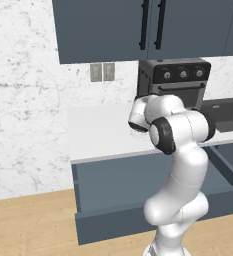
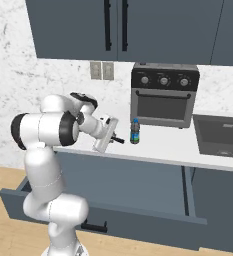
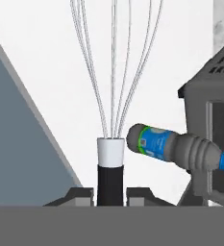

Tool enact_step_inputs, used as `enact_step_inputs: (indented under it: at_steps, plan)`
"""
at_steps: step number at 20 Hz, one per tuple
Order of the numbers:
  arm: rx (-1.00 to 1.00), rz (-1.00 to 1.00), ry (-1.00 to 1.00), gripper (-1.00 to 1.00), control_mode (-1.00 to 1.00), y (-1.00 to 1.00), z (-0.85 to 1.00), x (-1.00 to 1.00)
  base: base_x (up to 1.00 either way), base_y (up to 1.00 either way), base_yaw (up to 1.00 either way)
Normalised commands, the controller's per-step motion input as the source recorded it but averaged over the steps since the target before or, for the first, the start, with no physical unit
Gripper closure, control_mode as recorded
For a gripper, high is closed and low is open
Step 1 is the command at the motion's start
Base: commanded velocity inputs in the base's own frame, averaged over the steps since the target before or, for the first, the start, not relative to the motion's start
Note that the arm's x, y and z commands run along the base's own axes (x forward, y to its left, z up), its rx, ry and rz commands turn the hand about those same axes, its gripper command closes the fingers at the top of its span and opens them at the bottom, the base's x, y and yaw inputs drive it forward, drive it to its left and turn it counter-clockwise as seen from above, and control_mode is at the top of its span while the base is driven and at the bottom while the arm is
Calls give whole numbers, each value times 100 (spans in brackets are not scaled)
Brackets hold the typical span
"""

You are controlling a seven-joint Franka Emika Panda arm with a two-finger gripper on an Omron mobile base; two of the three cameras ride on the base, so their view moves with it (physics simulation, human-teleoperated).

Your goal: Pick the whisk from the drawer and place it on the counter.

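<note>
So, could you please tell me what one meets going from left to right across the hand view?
Open drawer → whisk, its dark handle clamped between the jaws → small blue bottle → dark toaster oven, all against the white counter.

Whisk (image 3: 114, 77): thin shiny metal wires

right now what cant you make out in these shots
- Whisk: hand view, wire head cut off by the top edge.
- Gripper: hand view, shut on the whisk handle; the handle's lower end is hidden between the fingertips.
- Drawer: left base view, the arm covers part of its inside.
- Toaster oven: hand view, cut off at the right edge.
</note>
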Motion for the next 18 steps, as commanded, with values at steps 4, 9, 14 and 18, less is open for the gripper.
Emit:
enact_step_inputs:
  at_steps: [4, 9, 14, 18]
  plan:
    - [-5, 4, 35, 100, -100, 42, 86, 82, 0, 0, 0]
    - [-19, 0, 21, 100, -100, 76, 6, 80, 0, 0, 0]
    - [-17, 0, 11, 100, -100, 71, -6, 79, 0, 0, 0]
    - [-18, 0, 18, -100, -100, 69, -1, 42, 0, 0, 0]
